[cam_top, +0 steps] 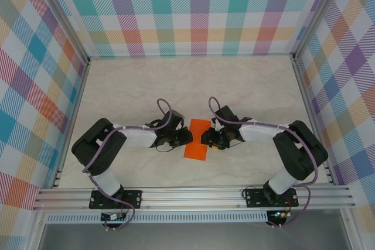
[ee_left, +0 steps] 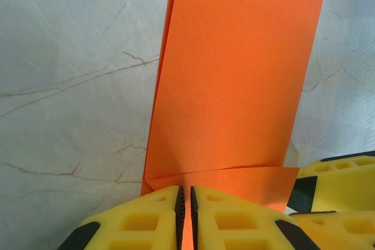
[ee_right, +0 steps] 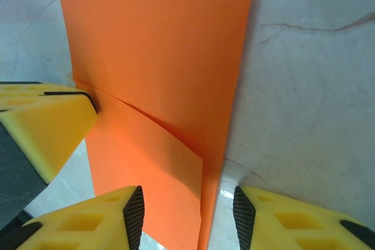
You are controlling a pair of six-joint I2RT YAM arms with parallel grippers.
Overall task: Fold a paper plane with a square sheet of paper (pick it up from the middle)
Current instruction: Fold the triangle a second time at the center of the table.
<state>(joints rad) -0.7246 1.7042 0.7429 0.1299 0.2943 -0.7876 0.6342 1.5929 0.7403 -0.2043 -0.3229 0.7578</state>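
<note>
Left gripper [ee_left: 185, 218]: pressing near the paper [ee_left: 234, 80] edge
Right gripper [ee_right: 188, 212]: open, straddling it
Risk: fold looks loose, might spring open under one gripper

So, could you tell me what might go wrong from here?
The left gripper alone presses on the orange paper near one edge, so the sheet could pivot or slip. The right gripper stands open around the opposite edge, where the layers sit uneven; closing there may set a crooked crease.
</note>
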